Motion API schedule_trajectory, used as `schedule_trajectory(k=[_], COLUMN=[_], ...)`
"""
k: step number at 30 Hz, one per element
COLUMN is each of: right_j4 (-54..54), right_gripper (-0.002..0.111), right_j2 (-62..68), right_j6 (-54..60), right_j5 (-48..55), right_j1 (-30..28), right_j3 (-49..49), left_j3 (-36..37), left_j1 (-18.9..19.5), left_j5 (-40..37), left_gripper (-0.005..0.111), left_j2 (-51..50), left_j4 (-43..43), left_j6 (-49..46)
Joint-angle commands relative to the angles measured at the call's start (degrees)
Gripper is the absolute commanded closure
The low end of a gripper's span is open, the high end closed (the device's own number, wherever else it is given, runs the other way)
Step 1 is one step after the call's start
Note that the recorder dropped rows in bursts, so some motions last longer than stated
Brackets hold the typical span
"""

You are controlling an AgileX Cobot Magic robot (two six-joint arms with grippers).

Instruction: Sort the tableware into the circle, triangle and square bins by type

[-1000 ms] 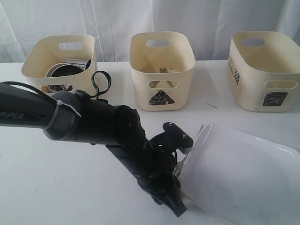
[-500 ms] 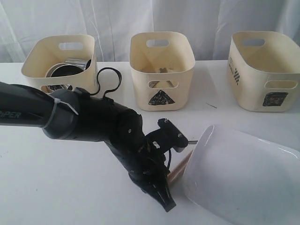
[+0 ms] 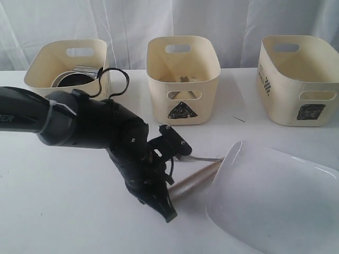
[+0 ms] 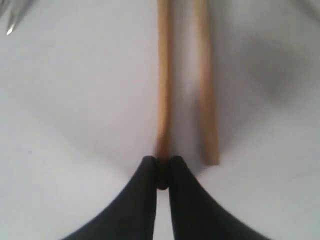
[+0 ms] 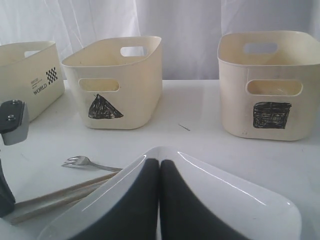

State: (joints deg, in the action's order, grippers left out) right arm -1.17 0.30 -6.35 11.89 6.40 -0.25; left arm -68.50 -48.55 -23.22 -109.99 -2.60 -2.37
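White tabletop (image 3: 53,211): left gripper (image 4: 161,162) pinches one wooden chopstick (image 4: 162,90); metal fork (image 5: 82,161) and large white squarish plate (image 3: 275,196) just beyond; right gripper (image 5: 159,170) closed; cream plastic tub (image 3: 39,61) behind holds steel mugs (image 3: 87,71).

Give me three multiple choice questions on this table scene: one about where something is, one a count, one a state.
1. Where is the fork? A on the plate; B on the table beside the chopsticks; C on the floor.
2. How many cream bins? A two; B four; C three.
3. The left gripper is: A shut on one chopstick; B wide open; C holding the plate.
Answers: B, it lies on bare table; C, three in a row; A, it pinches one stick's end.
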Motion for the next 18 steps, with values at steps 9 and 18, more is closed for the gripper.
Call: schedule_trajectory(k=[9, 18], right_j4=[0.36, 0.36], right_gripper=[0.108, 0.108], right_j2=[-0.3, -0.3], right_j6=[0.06, 0.06], right_j5=[-0.21, -0.21], right_j1=[-0.13, -0.13], right_j3=[0.25, 0.25], left_j3=[1.08, 1.08], left_j1=[4.48, 4.48], left_j5=[-9.36, -5.55], left_gripper=[0.091, 0.091], left_j2=[1.09, 7.36], left_j4=[-1.41, -1.54], left_j6=[0.93, 1.17])
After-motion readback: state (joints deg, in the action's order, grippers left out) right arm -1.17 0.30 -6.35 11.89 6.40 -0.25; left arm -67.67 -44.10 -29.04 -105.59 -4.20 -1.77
